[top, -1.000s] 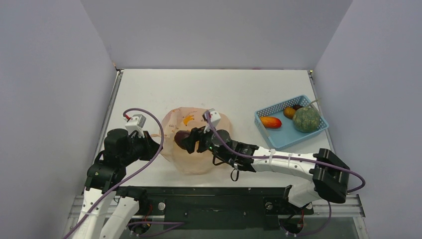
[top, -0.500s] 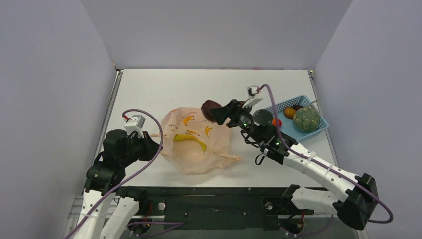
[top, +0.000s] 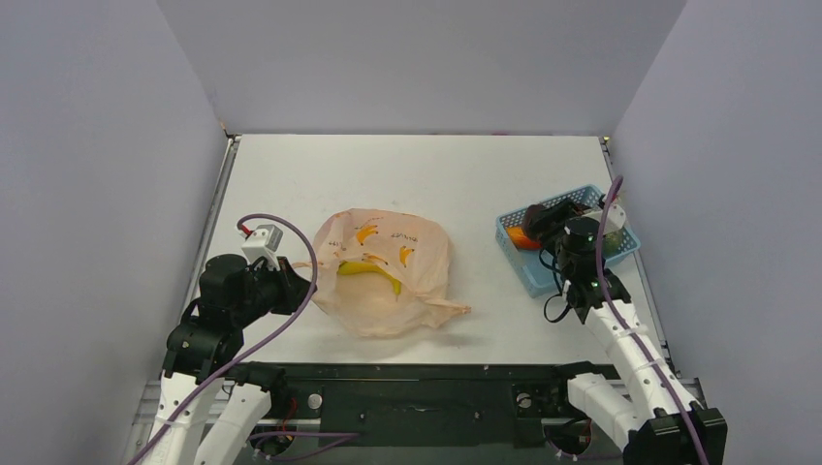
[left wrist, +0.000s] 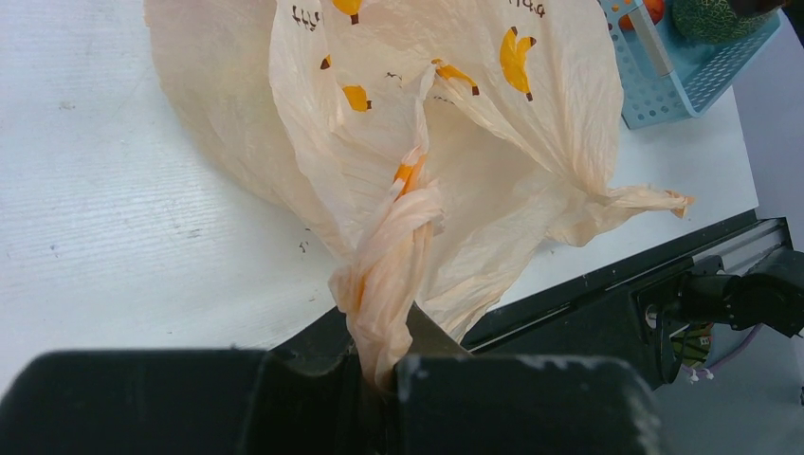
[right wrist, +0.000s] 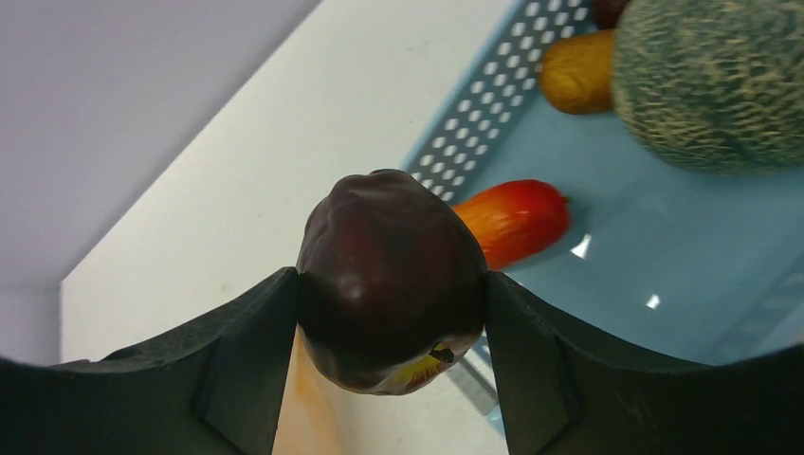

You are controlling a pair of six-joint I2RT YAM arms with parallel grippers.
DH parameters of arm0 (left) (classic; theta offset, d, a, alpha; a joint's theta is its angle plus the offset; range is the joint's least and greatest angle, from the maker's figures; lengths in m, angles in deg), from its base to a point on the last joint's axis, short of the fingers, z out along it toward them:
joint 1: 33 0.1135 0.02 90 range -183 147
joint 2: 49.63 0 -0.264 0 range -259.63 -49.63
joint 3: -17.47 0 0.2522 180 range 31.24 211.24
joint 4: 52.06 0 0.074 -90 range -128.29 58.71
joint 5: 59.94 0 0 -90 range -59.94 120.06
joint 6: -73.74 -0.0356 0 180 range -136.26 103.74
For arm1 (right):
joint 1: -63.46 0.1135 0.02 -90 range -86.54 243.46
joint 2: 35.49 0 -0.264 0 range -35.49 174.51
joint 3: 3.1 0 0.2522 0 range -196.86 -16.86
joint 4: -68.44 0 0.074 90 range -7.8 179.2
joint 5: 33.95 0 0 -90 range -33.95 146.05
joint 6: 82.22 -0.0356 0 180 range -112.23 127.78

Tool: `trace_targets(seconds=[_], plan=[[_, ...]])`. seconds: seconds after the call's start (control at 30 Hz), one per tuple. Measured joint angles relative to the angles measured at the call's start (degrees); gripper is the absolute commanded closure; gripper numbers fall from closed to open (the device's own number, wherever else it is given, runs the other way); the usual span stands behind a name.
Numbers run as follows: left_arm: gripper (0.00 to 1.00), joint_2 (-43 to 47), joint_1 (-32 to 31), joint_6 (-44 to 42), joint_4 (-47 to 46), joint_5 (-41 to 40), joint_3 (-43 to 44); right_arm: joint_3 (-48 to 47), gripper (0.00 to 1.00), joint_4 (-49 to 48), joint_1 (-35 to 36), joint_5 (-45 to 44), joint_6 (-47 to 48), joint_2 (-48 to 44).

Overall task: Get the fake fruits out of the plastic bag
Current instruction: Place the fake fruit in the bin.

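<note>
Grip first: my right gripper (top: 536, 217) has its jaws closed on a dark maroon fruit (right wrist: 384, 275), one pad against each flank. It hangs over the left end of the light blue basket (top: 521, 263). My left gripper (left wrist: 384, 372) is clamped shut on the twisted handle (left wrist: 393, 251) of the plastic bag (top: 388, 295), which lies slumped on the table (top: 456, 174) in front of the left arm.

The maroon fruit looks hard, glossy and rounded. I judge it light and hollow, so it will not crush, but the slick shell could squirt out of flat pads if they sit off its widest part. The hold across its middle looks right to me. Released from any height it would likely roll or bounce. The ribbed green melon (right wrist: 721, 85), the red-yellow mango (right wrist: 512, 220) and a small orange-brown fruit (right wrist: 578, 71) already lie in the basket, so bare floor beside the mango seems the safest spot.

The bag is the opposite: thin, crinkly and limp, with no shape of its own. It would drag after anything pulled from it, so I treat the handle pinch as my anchor.

A yellow banana (top: 368, 270) shows at the bag, larger than the printed ones. I cannot tell whether film covers it. I would take it across the narrow middle of its curve, careful not to trap plastic.
</note>
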Motion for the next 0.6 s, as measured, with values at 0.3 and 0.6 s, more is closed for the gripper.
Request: trace_targets(seconds=[0.3, 0.6], plan=[[1.00, 0.0, 0.0, 0.0, 0.0, 0.0, 0.0, -0.6, 1.00, 7.2, -5.7, -6.9, 0.9, 6.1], [1.00, 0.2, 0.0, 0.0, 0.0, 0.2, 0.0, 2.6, 0.72, 4.1, -8.3, -11.8, 2.1, 6.6]])
